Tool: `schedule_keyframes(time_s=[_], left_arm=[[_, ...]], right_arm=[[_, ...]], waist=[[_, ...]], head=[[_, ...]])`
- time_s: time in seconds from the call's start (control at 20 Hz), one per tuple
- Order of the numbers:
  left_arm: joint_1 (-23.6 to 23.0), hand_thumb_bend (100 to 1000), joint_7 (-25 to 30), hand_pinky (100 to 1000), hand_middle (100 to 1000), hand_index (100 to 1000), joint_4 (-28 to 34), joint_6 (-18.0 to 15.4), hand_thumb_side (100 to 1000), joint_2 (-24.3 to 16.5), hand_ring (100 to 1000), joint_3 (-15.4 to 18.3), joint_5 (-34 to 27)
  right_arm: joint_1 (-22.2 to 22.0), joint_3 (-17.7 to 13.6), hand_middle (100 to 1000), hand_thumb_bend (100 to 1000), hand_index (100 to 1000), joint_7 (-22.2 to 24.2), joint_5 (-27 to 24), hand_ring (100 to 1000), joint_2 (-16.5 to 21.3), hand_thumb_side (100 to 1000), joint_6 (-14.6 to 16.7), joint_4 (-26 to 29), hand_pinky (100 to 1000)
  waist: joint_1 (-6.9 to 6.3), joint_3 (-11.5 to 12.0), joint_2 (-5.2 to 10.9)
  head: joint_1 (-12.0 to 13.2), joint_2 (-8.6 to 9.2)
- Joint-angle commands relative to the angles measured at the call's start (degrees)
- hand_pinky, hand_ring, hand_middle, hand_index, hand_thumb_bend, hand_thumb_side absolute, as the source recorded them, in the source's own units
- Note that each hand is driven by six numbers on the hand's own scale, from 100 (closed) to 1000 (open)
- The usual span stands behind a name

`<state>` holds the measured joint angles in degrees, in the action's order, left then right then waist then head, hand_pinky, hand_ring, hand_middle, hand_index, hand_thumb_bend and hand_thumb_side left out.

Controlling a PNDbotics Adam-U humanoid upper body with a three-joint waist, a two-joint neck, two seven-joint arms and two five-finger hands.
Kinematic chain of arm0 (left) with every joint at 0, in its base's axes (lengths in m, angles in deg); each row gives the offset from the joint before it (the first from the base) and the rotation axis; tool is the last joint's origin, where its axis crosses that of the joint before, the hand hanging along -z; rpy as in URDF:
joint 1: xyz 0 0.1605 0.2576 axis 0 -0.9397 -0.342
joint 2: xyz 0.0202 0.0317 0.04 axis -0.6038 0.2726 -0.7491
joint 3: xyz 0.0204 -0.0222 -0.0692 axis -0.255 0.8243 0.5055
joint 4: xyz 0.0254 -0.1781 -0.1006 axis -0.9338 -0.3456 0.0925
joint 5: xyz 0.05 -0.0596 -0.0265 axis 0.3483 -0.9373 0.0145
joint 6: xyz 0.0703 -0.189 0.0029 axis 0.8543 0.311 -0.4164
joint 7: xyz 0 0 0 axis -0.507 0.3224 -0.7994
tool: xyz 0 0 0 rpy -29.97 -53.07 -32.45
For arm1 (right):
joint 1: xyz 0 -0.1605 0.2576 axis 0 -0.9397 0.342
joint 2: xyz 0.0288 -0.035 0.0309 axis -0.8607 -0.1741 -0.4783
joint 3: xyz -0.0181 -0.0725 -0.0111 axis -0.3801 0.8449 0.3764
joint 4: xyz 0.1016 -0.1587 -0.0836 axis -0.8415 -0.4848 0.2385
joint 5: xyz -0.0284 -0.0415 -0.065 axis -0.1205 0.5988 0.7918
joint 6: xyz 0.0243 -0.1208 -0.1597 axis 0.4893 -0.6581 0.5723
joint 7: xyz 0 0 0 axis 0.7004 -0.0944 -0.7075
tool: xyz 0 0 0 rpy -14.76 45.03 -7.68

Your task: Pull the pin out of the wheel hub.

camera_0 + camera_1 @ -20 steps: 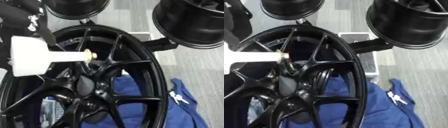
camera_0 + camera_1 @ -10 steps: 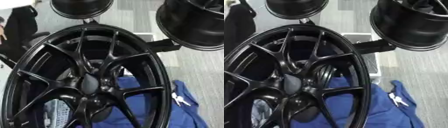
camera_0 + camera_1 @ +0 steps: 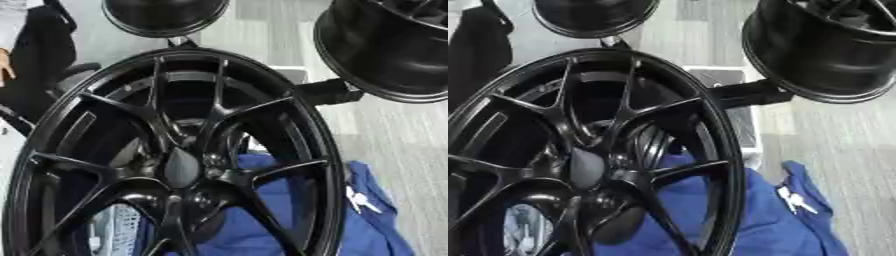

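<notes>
three black wheels are in view, and the nearest one, the big wheel hub point(image 3: 175, 160), fills most of the scene; it lies flat with the spoked face up toward the camera, probably so that its centre is easy to reach from above. its centre cap area point(image 3: 182, 169) looks smooth and dark, and i see no pin on it or anywhere else, so i cannot tell where the pin is now. neither robot hand shows in either view, so i cannot say if the fingers are spread or closed. a blue cloth point(image 3: 772, 220) lies on the floor behind and to the right of the wheel, perhaps to protect the rim. two other black wheels point(image 3: 385, 45) are mounted further away, one far and one far right, well apart from the near wheel. i judge the pulling step is either finished or not visible.
</notes>
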<state>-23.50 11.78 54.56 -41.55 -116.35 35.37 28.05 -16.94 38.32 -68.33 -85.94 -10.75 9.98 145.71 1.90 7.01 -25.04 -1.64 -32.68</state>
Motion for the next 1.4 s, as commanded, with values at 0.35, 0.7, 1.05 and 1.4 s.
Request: schedule_keyframes(time_s=[0.35,0.7,1.05,1.4], left_arm=[[3.8,469,7.2,840,757,876,-12.3,7.9,100,-3.0,767,-1.1,5.8],[9.0,423,11.8,831,716,855,-22.1,5.9,122,-2.7,742,-2.7,5.7],[10.8,189,4.8,797,615,786,-23.7,0.6,100,-1.7,637,-1.4,-2.2],[9.0,145,-0.1,792,596,769,-12.8,1.5,100,-1.4,615,-1.8,-13.3]], right_arm=[[1.0,-0.5,467,100,680,-1.3,0.4,586,1.4,369,-1.1,0.7,725],[1.2,-0.5,466,100,680,-1.2,0.6,585,1.5,367,-1.1,0.7,724],[1.1,-0.7,465,100,680,-1.4,0.9,584,1.6,356,-1.1,0.7,724],[1.4,-0.9,465,100,681,-1.4,1.6,585,1.7,341,-0.9,0.7,725]], waist=[[-0.18,-0.5,1.85],[-0.34,-0.5,2.18],[-0.21,-0.4,2.4],[0.16,0.0,2.8]], head=[[0.6,0.37],[0.5,0.13],[0.3,0.22],[0.5,0.29]])
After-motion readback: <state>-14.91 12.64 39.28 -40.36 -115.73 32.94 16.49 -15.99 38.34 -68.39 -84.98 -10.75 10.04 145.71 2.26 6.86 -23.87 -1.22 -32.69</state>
